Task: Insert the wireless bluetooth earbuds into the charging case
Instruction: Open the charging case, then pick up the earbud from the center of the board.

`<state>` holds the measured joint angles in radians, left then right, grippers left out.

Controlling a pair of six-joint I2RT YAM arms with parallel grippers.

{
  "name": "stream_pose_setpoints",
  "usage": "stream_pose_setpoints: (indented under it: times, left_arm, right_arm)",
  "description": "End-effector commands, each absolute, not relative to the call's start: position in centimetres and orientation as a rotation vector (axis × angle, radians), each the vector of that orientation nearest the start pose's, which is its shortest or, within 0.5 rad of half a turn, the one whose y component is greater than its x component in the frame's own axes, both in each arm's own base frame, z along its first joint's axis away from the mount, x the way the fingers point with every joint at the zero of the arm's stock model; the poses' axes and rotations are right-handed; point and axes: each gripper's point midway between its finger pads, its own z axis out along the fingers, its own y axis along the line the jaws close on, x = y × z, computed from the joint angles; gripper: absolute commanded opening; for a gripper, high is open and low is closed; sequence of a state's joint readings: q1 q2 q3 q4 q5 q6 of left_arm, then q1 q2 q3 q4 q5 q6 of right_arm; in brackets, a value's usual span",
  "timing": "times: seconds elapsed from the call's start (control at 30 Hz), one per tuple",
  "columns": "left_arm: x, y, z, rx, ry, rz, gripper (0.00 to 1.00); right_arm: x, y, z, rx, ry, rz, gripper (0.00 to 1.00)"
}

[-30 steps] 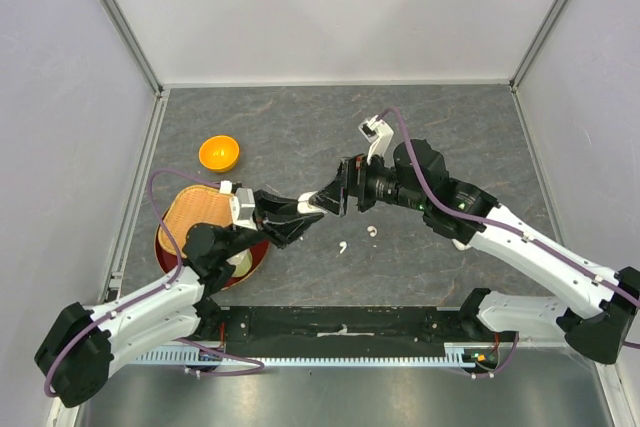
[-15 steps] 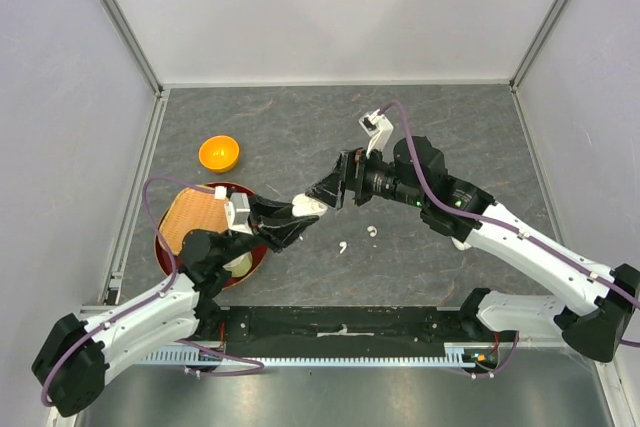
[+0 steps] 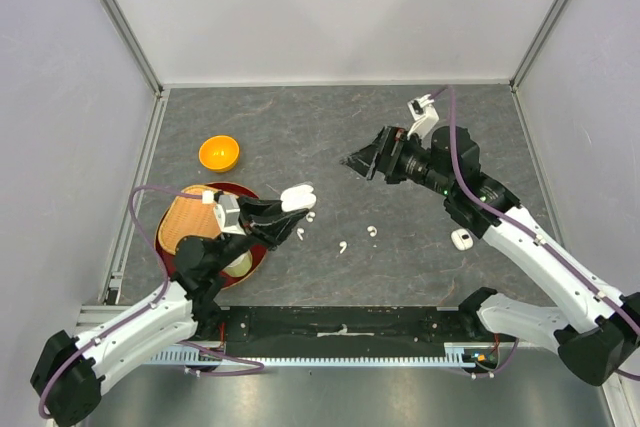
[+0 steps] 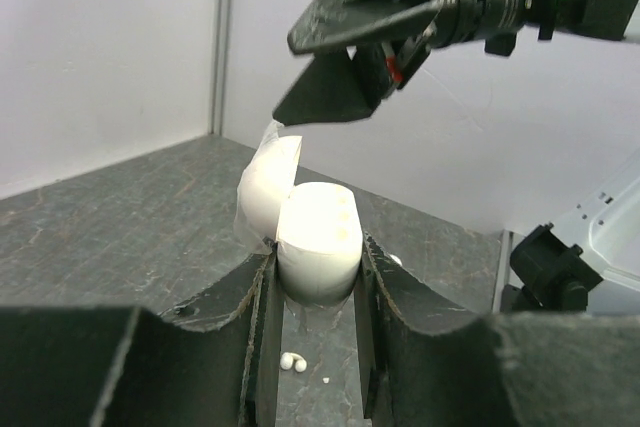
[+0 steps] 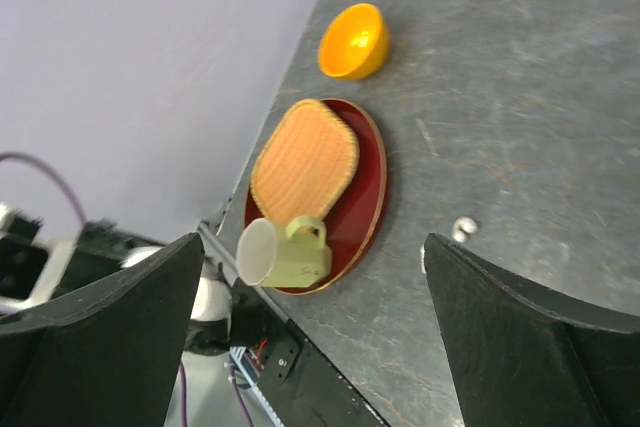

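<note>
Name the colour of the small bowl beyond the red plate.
The bowl is plain orange, inside and out; it shows best in the right wrist view.

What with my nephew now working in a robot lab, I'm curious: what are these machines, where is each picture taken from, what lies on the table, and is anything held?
These are two robot arms bolted to a table, each ending in a two-finger gripper. The wide picture looks down from above; the other two come from cameras on the wrists. The left gripper is shut on a white charging case with its lid flipped open. The right gripper hangs open and empty. On the table lie loose earbuds, an orange bowl, and a red plate carrying a woven mat and a green cup.
</note>
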<state>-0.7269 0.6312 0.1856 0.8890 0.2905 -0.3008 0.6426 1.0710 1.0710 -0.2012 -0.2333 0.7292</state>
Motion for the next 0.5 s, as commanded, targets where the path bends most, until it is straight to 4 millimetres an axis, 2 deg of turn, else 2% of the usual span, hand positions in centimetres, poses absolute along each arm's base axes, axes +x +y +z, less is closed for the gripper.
stream_pose_setpoints:
  times: [0.0,0.13,0.23,0.33,0.47]
  left_arm:
    - [18.2,-22.3,29.4,0.450,1.089,-0.989,0.02]
    - [18.2,-21.8,29.6,0.430,1.087,-0.973,0.02]
    - [18.1,-21.5,29.7,0.425,1.080,-0.970,0.02]
    - [17.9,-21.4,29.9,0.426,1.071,-0.972,0.02]
    - [17.8,-21.3,30.2,0.430,1.068,-0.973,0.02]
  right_arm:
    - [26.3,25.4,30.0,0.066,1.996,1.177,0.98]
    - [26.6,24.4,27.7,0.107,2.046,1.117,0.98]
    - [26.9,23.2,25.3,0.111,2.108,0.999,0.98]
    - [26.7,22.0,24.0,0.065,2.123,0.900,0.98]
    - [26.1,21.3,23.6,0.037,2.125,0.866,0.96]
